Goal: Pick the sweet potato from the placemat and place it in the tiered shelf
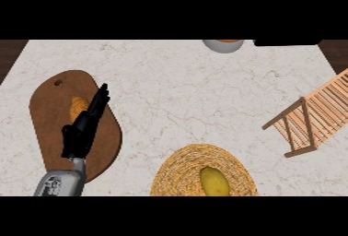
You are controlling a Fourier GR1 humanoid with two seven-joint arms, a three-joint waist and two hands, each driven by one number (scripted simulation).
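Observation:
A yellowish sweet potato (215, 181) lies on the round woven placemat (178, 166) at the bottom centre. At the right edge the wooden tiered shelf (319, 115) stands with slatted levels and nothing showing in it. My left hand (85, 126) hovers far to the left over a brown cutting board (51, 115), its fingers straight and pointing away from me, holding nothing. It is well apart from the sweet potato. My right hand does not show.
An orange item (77, 105) lies on the cutting board, partly hidden behind my left hand. A grey bowl (223, 44) with something orange in it sits at the far edge, next to a dark object (285, 42). Bare marble counter (190, 101) separates placemat and shelf.

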